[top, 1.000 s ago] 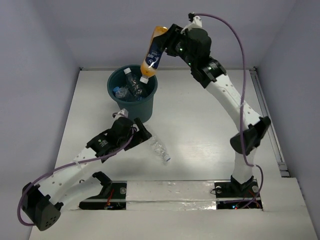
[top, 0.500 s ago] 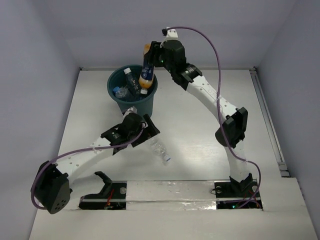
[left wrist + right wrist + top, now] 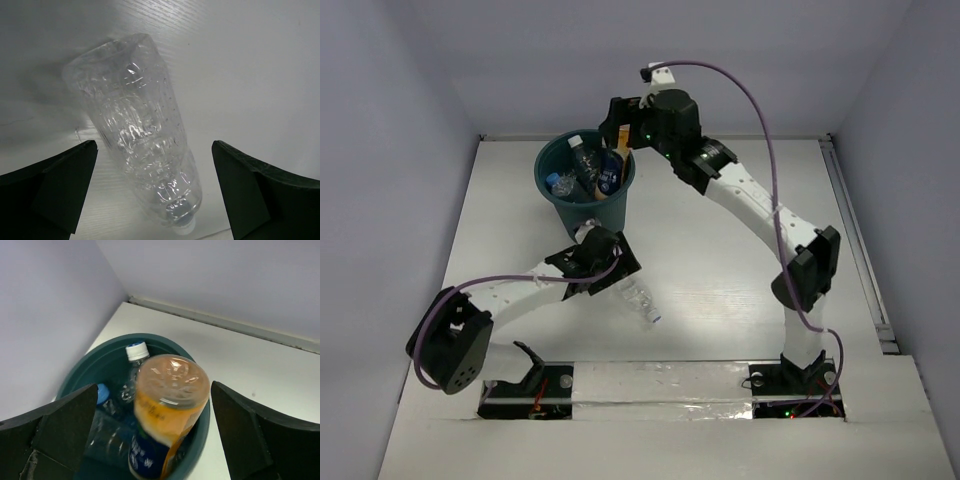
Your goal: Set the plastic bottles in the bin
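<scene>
My left gripper [image 3: 155, 192] hangs wide open over the clear crinkled bottle [image 3: 137, 135] lying on the table [image 3: 260, 75] near the bin [image 3: 592, 212]. It looks empty, light, thin-walled and slick, so I'd pinch its ribbed middle gently. My right gripper [image 3: 155, 440] gapes above the orange bottle [image 3: 170, 390], which sits cap-down in the bin.

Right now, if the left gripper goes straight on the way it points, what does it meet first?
For the left gripper, the clear bottle lying on the table: it sits centered between the open jaws, directly ahead. Depth is unclear, but nothing shows in between.
</scene>
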### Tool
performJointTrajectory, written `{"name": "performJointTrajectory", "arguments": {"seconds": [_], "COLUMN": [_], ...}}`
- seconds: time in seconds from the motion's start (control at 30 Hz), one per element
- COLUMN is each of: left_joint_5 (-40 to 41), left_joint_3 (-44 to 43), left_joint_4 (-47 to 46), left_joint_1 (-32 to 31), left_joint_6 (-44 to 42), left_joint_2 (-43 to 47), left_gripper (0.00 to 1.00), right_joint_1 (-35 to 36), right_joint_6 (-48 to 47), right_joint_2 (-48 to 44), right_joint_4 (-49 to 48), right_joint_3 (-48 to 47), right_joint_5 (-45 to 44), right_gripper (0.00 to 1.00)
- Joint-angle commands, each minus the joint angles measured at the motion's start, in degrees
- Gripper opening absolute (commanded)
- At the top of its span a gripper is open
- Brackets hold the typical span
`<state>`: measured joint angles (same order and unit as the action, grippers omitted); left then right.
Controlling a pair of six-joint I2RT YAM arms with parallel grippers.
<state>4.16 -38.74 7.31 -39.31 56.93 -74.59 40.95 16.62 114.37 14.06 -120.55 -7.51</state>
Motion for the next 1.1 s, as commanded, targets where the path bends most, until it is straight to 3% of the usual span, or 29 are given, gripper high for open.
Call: {"name": "performJointTrajectory", "arguments": {"seconds": [0.0, 0.2, 0.23, 0.3, 0.37, 0.43, 0.6, 0.77, 0.93, 0.97, 1.07], "left_joint_5": [3.47, 9.01, 9.37, 9.55, 9.63, 10.07, 13.84, 20.61, 31.68, 34.39, 34.94], "left_joint_3": [-0.54, -0.99, -0.9, -0.99, -1.07, -1.77, -5.54, -19.07, -34.09, -45.0, -51.39], "left_joint_4": [-1.6, -1.42, -1.6, -1.86, -1.42, 0.15, 6.3, 22.9, 37.75, 41.43, 41.3], "left_joint_1": [-0.15, -0.15, -0.15, -0.15, -0.15, -0.94, -7.25, -14.82, -14.13, -9.43, -2.11], "left_joint_6": [0.29, 1.52, 1.87, 2.22, 2.75, 3.1, 3.36, 6.52, 7.41, 3.23, -1.01], "left_joint_2": [-2.22, -6.18, -6.53, -7.32, -7.24, -5.84, 0.04, 5.06, 10.25, 9.55, 7.88], "left_gripper": [0.99, 0.91, 0.82, 0.74, 0.56, 0.47, 0.43, 0.43, 0.43, 0.43, 0.43], "right_joint_1": [0.01, 0.01, 0.01, 0.01, 0.01, 0.01, 0.01, 0.01, 0.01, 0.01, 0.01], "right_joint_6": [-0.19, 0.69, 0.87, 1.92, 2.8, 3.68, 7.46, 9.04, 9.65, 10.35, 10.62], "right_joint_2": [-9.94, -28.12, -30.58, -38.14, -43.15, -50.45, -62.23, -72.08, -77.36, -78.5, -78.95], "right_joint_4": [-1.76, -3.96, -3.96, -4.31, -4.22, -3.17, 1.83, 5.88, 8.17, 7.91, 7.47], "right_joint_3": [3.55, 24.34, 27.36, 33.6, 42.3, 49.49, 58.93, 63.94, 67.55, 68.34, 68.69], "right_joint_5": [1.09, 0.22, -0.92, -2.15, -2.95, -4.0, -4.36, -5.93, -5.06, -1.75, -0.15], "right_gripper": [1.0, 0.99, 0.99, 0.96, 0.96, 0.96, 0.95, 0.95, 0.95, 0.94, 0.94]}}
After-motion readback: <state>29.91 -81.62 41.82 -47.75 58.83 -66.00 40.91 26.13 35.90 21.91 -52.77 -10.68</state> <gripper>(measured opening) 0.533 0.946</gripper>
